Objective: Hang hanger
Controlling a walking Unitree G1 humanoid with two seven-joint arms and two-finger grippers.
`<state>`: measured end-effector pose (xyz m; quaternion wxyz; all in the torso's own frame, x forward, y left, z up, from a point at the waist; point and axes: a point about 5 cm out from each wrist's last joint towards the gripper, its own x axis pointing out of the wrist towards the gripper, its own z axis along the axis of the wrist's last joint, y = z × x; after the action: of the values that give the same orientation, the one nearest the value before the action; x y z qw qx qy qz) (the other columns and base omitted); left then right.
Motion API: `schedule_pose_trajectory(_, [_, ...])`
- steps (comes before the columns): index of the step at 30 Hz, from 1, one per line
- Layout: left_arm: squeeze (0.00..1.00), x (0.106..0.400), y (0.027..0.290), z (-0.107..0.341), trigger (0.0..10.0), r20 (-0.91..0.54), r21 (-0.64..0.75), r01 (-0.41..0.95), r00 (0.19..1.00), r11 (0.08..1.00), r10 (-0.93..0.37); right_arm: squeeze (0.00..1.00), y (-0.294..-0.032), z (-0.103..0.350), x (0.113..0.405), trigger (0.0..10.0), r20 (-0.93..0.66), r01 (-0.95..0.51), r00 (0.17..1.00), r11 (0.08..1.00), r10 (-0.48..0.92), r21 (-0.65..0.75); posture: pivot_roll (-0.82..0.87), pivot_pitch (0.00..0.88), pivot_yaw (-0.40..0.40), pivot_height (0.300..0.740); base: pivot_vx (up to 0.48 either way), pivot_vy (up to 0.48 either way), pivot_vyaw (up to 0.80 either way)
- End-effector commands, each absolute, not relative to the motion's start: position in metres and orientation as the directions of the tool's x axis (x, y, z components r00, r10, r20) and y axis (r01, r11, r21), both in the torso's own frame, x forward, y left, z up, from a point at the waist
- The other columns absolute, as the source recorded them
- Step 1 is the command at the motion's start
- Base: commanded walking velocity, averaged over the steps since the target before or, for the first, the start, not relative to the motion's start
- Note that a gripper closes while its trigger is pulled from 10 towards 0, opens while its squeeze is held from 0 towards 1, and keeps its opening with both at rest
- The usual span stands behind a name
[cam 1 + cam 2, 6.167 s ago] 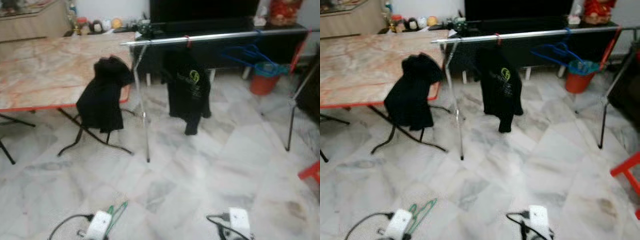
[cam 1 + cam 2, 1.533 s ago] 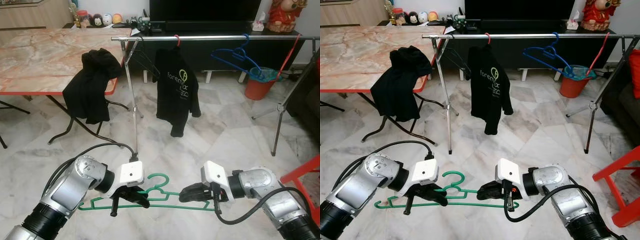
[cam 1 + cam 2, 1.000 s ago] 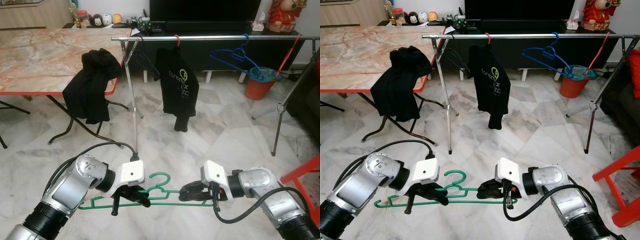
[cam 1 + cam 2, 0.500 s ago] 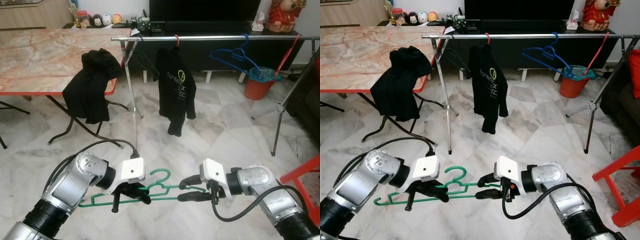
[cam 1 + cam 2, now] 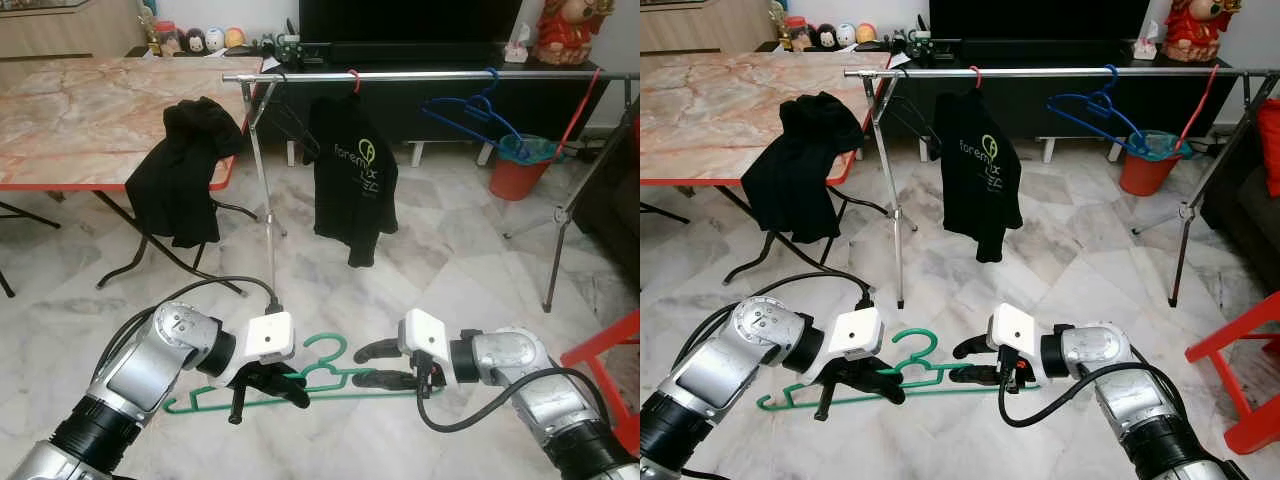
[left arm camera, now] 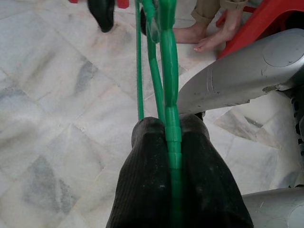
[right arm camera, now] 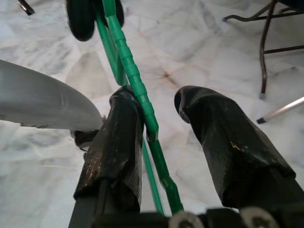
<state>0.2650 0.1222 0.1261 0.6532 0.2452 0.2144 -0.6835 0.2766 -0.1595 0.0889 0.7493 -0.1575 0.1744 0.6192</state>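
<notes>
Green plastic hanger (image 5: 300, 380) held well above the marble floor (image 5: 330, 290), roughly level, its hook pointing up between the two arms. The left gripper (image 5: 268, 385) has its two black fingers pressed together on the hanger's bar near the hook; the left wrist view shows the green bar (image 6: 170, 128) pinched between the closed pads. The right gripper (image 5: 375, 364) stands parted, one finger above and one below the bar's right portion; in the right wrist view the bar (image 7: 137, 95) lies against one finger (image 7: 116, 142) with a clear gap to the other, so it holds nothing. The hanger thus rests in the left gripper alone. Ahead stands a chrome clothes rail (image 5: 430, 75), well apart from the grippers and much higher, carrying a black T-shirt (image 5: 355, 175) on a red hanger hook and an empty blue hanger (image 5: 480, 105) further right; a black garment (image 5: 185, 170) hangs off the edge of a folding table (image 5: 90, 120) to the left. Judged stage: the hanger is in hand, the carry to the rail not yet done. The next move calls for raising the hook above the rail, probably in the free stretch between T-shirt and blue hanger, then lowering it over the rail before letting go.
</notes>
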Motion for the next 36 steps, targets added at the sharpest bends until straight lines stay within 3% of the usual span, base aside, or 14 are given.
schedule_pose_trajectory(1, [0.0,0.26,0.109,0.134,10.0,-0.587,0.041,0.986,-0.107,-0.162,-0.802,0.0,-0.159,0.096,0.278,10.0,-0.43,-0.985,0.159,0.174,0.889,-0.006,-0.11,0.0,0.026,0.74,0.0,0.0,0.0])
schedule_pose_trajectory(4, [0.0,0.261,0.109,0.134,10.0,-0.591,0.045,0.985,-0.107,-0.165,-0.799,0.0,-0.153,0.094,0.273,10.0,-0.415,-0.991,0.093,0.123,0.905,0.046,-0.11,0.0,0.027,0.74,0.0,0.0,0.0])
schedule_pose_trajectory(8, [0.0,0.261,0.108,0.134,10.0,-0.593,0.046,0.985,-0.106,-0.165,-0.798,0.0,-0.152,0.093,0.272,10.0,-0.401,-0.992,0.064,0.104,0.914,0.078,-0.1,0.0,0.025,0.74,0.0,0.0,0.0])
schedule_pose_trajectory(21, [0.0,0.263,0.103,0.134,10.0,-0.586,0.057,0.984,-0.103,-0.167,-0.804,0.0,-0.146,0.086,0.281,10.0,-0.409,-0.983,0.148,0.178,0.901,0.036,-0.11,0.0,0.022,0.74,0.0,0.0,0.0])
schedule_pose_trajectory(25, [0.0,0.263,0.102,0.134,10.0,-0.584,0.059,0.984,-0.101,-0.166,-0.805,0.0,-0.142,0.085,0.271,10.0,-0.37,-0.988,0.06,0.108,0.927,0.11,-0.1,0.0,0.02,0.74,0.0,0.0,0.0])
schedule_pose_trajectory(32, [0.0,0.264,0.102,0.134,10.0,-0.583,0.057,0.984,-0.103,-0.167,-0.806,0.0,-0.145,0.085,0.269,10.0,-0.36,-0.987,0.033,0.087,0.932,0.135,-0.11,0.0,0.023,0.74,0.0,0.0,0.0])
schedule_pose_trajectory(36, [0.0,0.264,0.101,0.134,10.0,-0.582,0.057,0.984,-0.103,-0.167,-0.806,0.0,-0.147,0.084,0.272,10.0,-0.374,-0.987,0.061,0.113,0.926,0.117,-0.11,0.0,0.023,0.74,0.0,0.0,0.0])
